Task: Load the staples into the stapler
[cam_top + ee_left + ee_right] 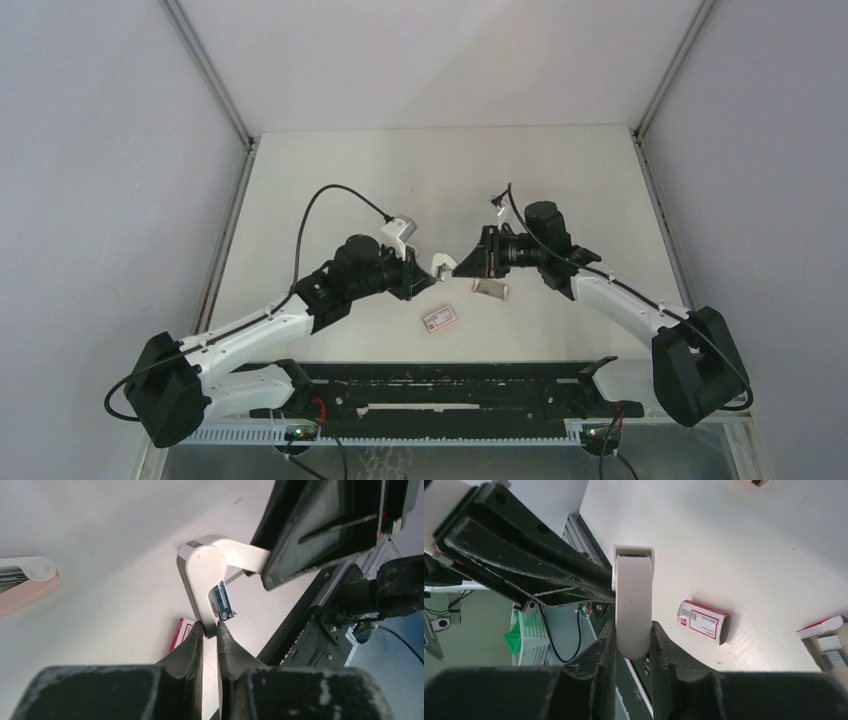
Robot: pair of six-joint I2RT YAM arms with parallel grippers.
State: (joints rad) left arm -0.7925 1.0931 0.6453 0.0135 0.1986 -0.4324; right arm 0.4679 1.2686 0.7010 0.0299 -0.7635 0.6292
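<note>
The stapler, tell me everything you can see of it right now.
The stapler is small, white or cream plastic with rounded ends, swung open at its hinge. A shiny metal magazine and a thin spring show between its two halves. The left end effector pinches one half's edge; the right end effector clamps the other, rounded half. It appears held between them above the table, touching nothing else.

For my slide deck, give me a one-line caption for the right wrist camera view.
Right end effector clamps one end of the white stapler above the table, red-labelled box beyond.
</note>
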